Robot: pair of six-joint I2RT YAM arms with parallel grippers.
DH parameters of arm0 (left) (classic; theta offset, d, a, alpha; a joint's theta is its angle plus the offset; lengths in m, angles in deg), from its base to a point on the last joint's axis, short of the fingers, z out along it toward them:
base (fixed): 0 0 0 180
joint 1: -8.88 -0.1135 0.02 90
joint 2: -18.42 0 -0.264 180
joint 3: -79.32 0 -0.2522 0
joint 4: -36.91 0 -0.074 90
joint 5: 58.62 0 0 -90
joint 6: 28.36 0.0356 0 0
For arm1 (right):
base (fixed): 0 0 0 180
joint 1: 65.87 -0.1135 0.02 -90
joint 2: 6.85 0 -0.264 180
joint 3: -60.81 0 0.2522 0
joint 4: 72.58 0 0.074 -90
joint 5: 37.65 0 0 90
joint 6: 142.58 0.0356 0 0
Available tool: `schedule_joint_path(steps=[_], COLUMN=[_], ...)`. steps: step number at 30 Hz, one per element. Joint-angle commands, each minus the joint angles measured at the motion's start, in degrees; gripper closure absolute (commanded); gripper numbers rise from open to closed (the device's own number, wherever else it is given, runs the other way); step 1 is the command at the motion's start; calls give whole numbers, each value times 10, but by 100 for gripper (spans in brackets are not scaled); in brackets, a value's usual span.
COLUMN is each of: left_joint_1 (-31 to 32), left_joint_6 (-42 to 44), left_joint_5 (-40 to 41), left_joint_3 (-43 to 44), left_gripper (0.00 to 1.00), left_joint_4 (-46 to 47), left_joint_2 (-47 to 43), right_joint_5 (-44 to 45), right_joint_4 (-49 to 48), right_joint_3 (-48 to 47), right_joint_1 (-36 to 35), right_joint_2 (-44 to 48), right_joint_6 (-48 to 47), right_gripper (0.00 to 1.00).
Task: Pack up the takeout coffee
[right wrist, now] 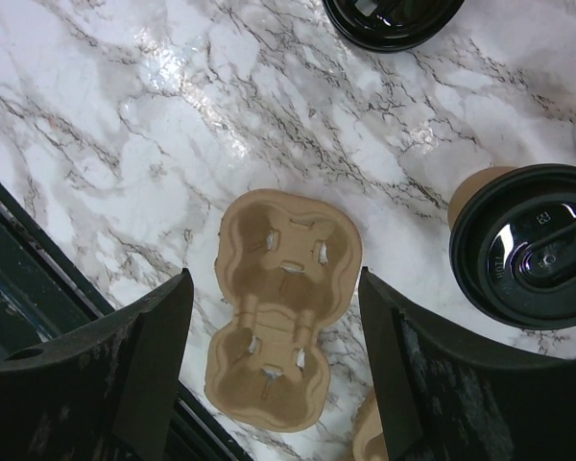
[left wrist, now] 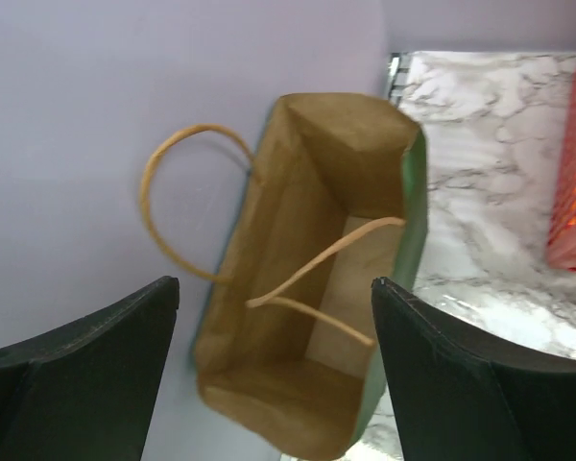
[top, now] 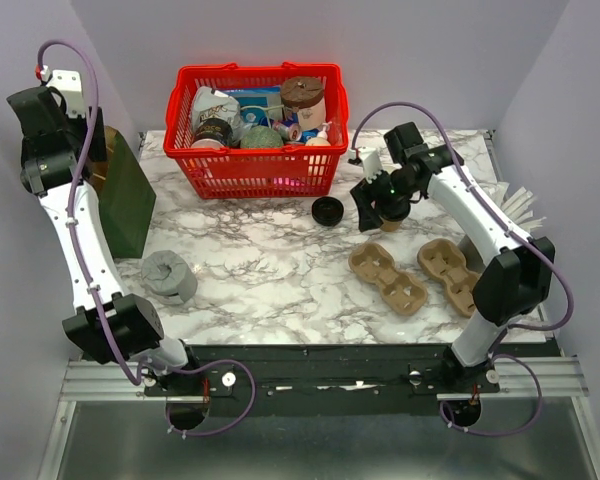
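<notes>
Two arms work over one marble table (top: 270,270). Items follow in order of size.

The red basket (top: 255,135) stands at the far edge, well apart from both sets of fingers. Its mixed contents are too small to identify item by item.

The green paper bag (left wrist: 307,288) stands upright with its mouth open, directly beneath the left gripper (left wrist: 274,288). The left fingers (left wrist: 86,375) are spread wide with nothing between them. The bag's brown interior shows through their gap, and one cord handle (left wrist: 317,279) lies across the opening.

On the right gripper (right wrist: 276,279) the fingers (right wrist: 125,375) are likewise parted and grip nothing. A brown pulp carrier (right wrist: 283,307) lies flat on the table and is seen through their gap. A second carrier (top: 450,272) lies just beside it.

A grey roll (top: 170,277) sits well apart from either gripper.

The takeout coffee (right wrist: 533,245) is a tan cup with a black lid on, upright on the table. It is outside the gap, just beside the outer face of one right finger. Contact there is possible but cannot be confirmed from this angle.

A loose black lid (right wrist: 394,19) rests on the table ahead of the right fingertips.
</notes>
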Motion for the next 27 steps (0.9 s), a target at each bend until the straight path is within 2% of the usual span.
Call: schedule_joint_path(steps=[1, 4, 12, 19, 23, 26, 27], left_joint_1=[-14, -14, -14, -13, -8, 0, 9], left_joint_6=[28, 14, 8, 4, 4, 18, 22], left_joint_5=[29, 14, -54, -104, -148, -196, -227], left_joint_3=[27, 47, 146, 151, 155, 148, 137], left_gripper=[15, 18, 42, 59, 83, 93, 100], left_joint_4=[-37, -51, -125, -166, -194, -222, -234], left_joint_2=[0, 27, 112, 121, 116, 101, 88], right_joint_5=[-24, -25, -13, -4, -3, -3, -2], right_joint_4=[15, 19, 15, 9, 8, 7, 7], right_joint_3=[-27, -29, -32, -24, -23, -24, -24], right_joint_1=[-1, -1, -1, -1, -1, -1, -1], right_joint_2=[-17, -25, -27, -20, -20, -20, -22], right_joint_6=[-2, -1, -6, -11, -10, -11, -11], right_gripper=[22, 22, 22, 22, 22, 22, 23])
